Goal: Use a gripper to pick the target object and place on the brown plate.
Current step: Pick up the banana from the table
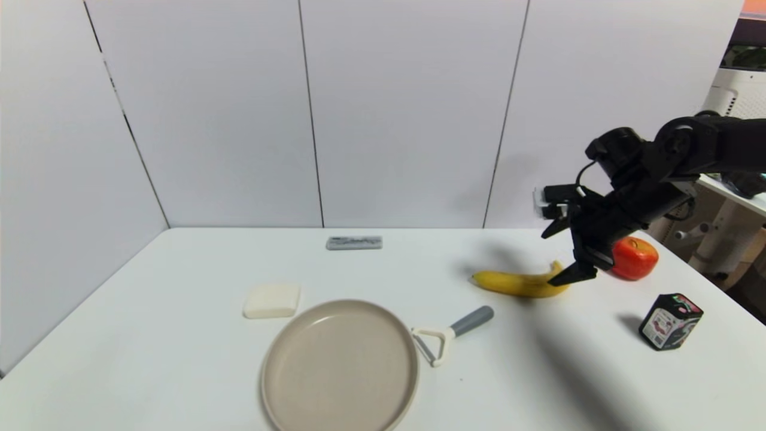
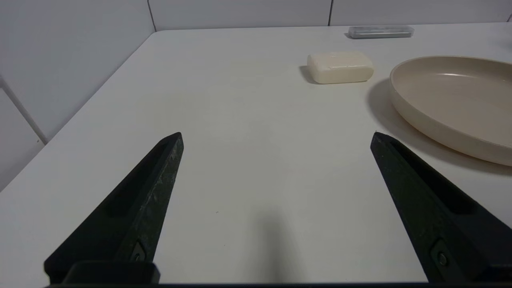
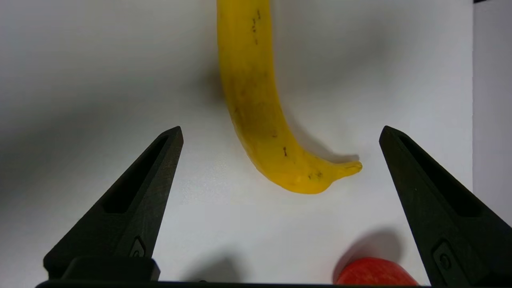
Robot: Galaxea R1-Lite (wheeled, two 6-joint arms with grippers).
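you have nothing lifted yet: the banana [image 1: 519, 284] lies on the tabletop [image 1: 179, 335], right of and beyond the empty brown plate [image 1: 340, 366]. your right end effector [image 3: 280, 136] hangs spread wide over its stem end, grasping nothing. grasp, carry and placement remain.

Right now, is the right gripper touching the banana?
Apart. In the right wrist view the right gripper is open, and white table shows between each finger and the banana, which lies untouched on the table.
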